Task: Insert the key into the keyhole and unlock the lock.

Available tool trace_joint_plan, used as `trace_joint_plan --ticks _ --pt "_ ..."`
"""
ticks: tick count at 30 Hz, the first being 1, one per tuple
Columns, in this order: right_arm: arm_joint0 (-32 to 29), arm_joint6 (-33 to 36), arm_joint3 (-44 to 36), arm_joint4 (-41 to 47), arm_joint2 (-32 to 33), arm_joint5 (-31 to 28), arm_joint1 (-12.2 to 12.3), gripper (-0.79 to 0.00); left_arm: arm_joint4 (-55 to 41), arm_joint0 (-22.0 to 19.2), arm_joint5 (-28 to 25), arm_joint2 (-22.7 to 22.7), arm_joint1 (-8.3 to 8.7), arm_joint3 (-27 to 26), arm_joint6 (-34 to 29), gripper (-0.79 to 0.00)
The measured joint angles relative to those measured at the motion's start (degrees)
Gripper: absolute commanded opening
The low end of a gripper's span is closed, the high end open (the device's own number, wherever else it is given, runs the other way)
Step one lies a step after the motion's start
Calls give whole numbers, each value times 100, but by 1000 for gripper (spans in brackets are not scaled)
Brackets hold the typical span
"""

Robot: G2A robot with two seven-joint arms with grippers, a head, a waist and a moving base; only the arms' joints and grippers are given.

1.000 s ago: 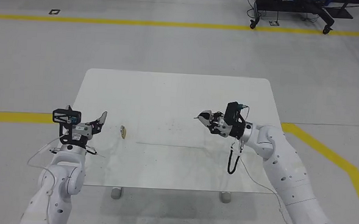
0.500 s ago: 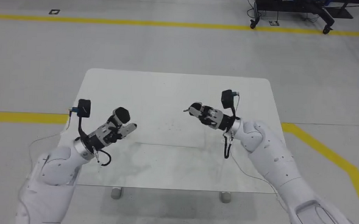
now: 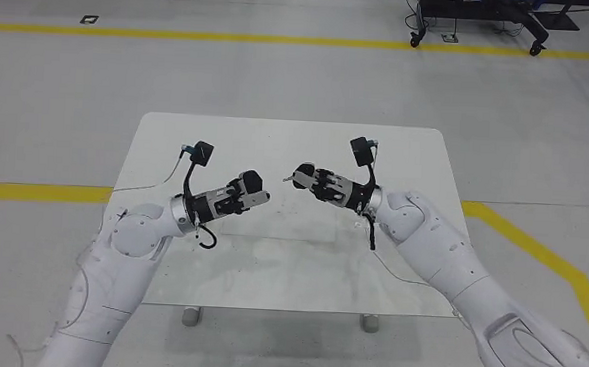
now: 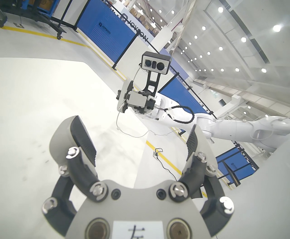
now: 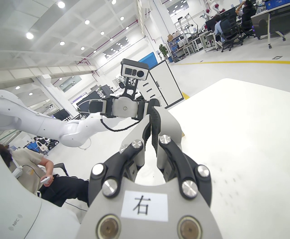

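Observation:
My right gripper (image 3: 297,174) hangs over the middle of the white table (image 3: 376,148), shut on the key. The key's small tip (image 3: 290,176) sticks out toward my left arm, and in the right wrist view the pressed-together fingers (image 5: 156,126) hide it. In the left wrist view a thin cord (image 4: 126,133) dangles from the right gripper (image 4: 122,105). My left gripper (image 3: 255,187) faces it from a short gap away, open and empty (image 4: 136,126). A small tan thing (image 5: 183,135), possibly the lock, peeks out on the table beside my right finger. In the top view my left forearm covers the spot where the lock lay.
The table's left edge (image 3: 130,165) and front edge (image 3: 288,309) lie near my arms. A black cable (image 3: 207,241) loops under the left wrist and another (image 3: 371,233) hangs from the right one. Yellow floor lines (image 3: 532,236) run past the table.
My left arm swung in from the table's left edge to the middle, passing over the lock's spot. My right gripper moved left with the key, so the two now face each other.

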Motion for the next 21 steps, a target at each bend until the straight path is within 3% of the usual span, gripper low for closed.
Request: trace_joint_plan --ticks 3,4,5,7,11,21 --pt "80 117 55 216 -104 0 -15 -785 64 -71 -30 140 -23 142 116 -197" --pt "117 160 81 299 -146 0 -30 -785 82 -100 -33 198 -30 183 124 -228" --pt "144 193 99 356 -178 0 -43 -785 90 -120 -36 237 -35 208 134 -339" --pt "210 288 131 453 -257 0 -78 -785 88 -161 -44 312 -45 256 166 -434" --pt "316 448 228 540 -371 0 -140 -785 58 -207 -80 381 -49 298 199 -443" --pt "430 723 404 742 -488 0 -262 -785 -29 -210 -62 348 -21 342 315 -573"
